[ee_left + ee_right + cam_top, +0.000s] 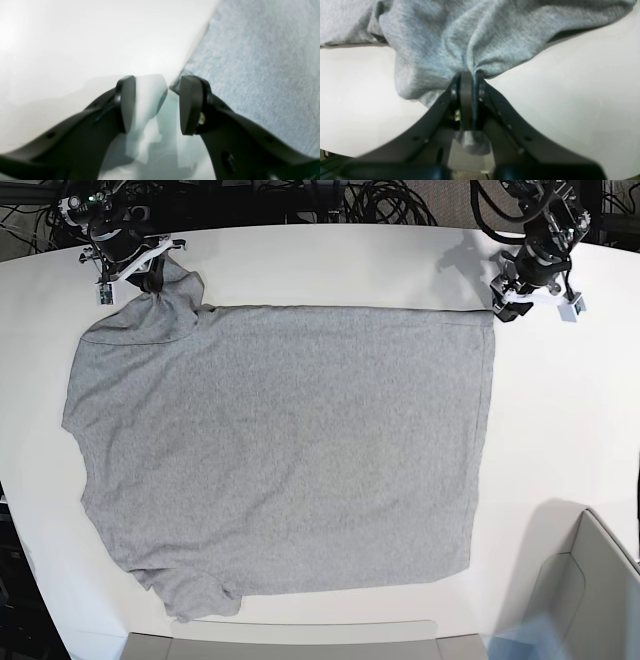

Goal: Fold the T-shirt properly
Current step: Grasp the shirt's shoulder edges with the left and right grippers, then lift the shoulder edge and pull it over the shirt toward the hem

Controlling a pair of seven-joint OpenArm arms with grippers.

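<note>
White and smooth, the big round table (330,265) fills the view, with black cables (390,198) tangled past its far edge. On it lies the light grey cotton T-shirt (290,460), spread out flat, plain side up. The black right gripper (469,77) is pressed together on a bunch of the cloth at one sleeve — the sleeve is pulled up into a small peak. The black left gripper (157,102) has its two pads spread apart, with nothing between them — it sits just beside the shirt's bottom corner, over bare table
</note>
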